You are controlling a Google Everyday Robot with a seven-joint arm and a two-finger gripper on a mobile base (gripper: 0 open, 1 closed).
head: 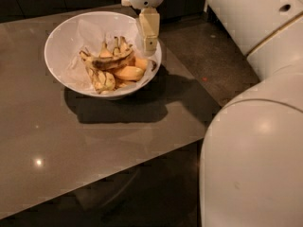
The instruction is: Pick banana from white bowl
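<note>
The white bowl (64, 41) stands on the dark table, lined with crinkled white paper. Inside lies the long curved banana (112, 61) with dark bruised patches, across the top of the pile. Shorter speckled bananas (102, 80) and a smooth orange-yellow fruit (127, 73) lie below it. My gripper (149, 45) hangs over the bowl's right rim, just right of the banana's raised end, holding nothing that I can see.
The grey table (71, 145) reaches from the far left to a front edge running across the lower middle. The robot's large white arm and body (255, 141) fill the right side. Dark floor (208, 70) lies right of the table.
</note>
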